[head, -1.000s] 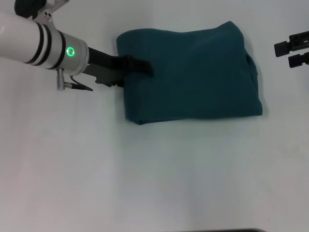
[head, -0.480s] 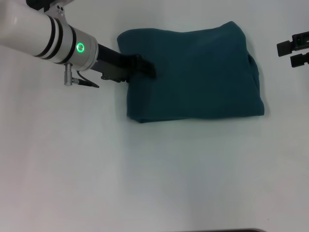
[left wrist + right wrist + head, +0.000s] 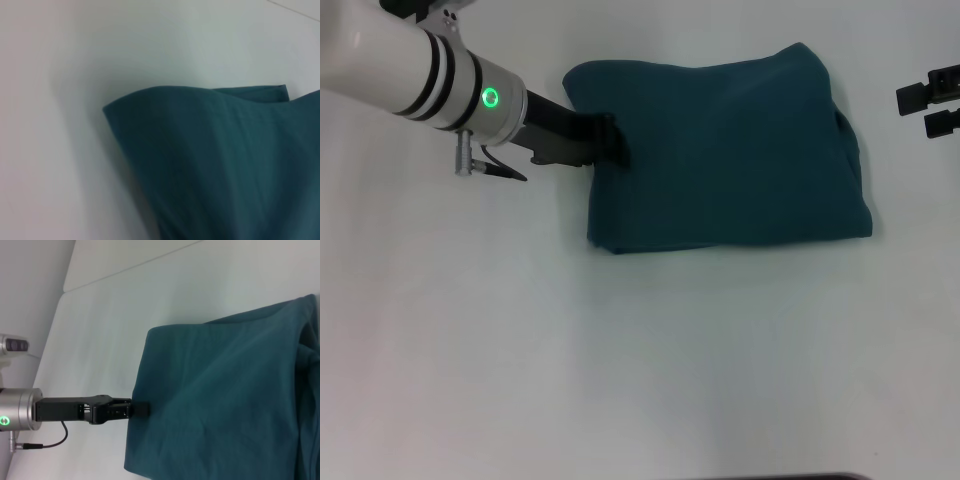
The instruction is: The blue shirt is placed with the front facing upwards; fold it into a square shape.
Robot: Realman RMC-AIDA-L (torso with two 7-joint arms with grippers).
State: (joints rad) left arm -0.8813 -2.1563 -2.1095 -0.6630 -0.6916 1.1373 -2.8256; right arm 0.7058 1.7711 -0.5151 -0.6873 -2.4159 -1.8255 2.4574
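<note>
Shirt's left edge has shifted a bit right vs 0.5 s ago, and the left gripper edged slightly right with it; right gripper unchanged.

Shirt (image 3: 725,150) lies on the table (image 3: 620,370) toward the far edge, right of centre, folded into a rough rectangle, plain teal side up, no lettering visible. Near edge runs about level, near-left corner slightly ragged, layered folds bunched along the right edge.

Left gripper (image 3: 612,141) comes in from the far-left, tip on the shirt's left edge about mid-height. Right wrist view shows a black finger (image 3: 141,408) lying over the fabric edge; cannot tell how far the jaws are apart or whether cloth is pinched. Left wrist view shows only the shirt (image 3: 225,165) corner on the table.

Right gripper (image 3: 930,102) sits at the far-right edge, apart from the shirt, 2 fingers parted, holding nothing.
</note>
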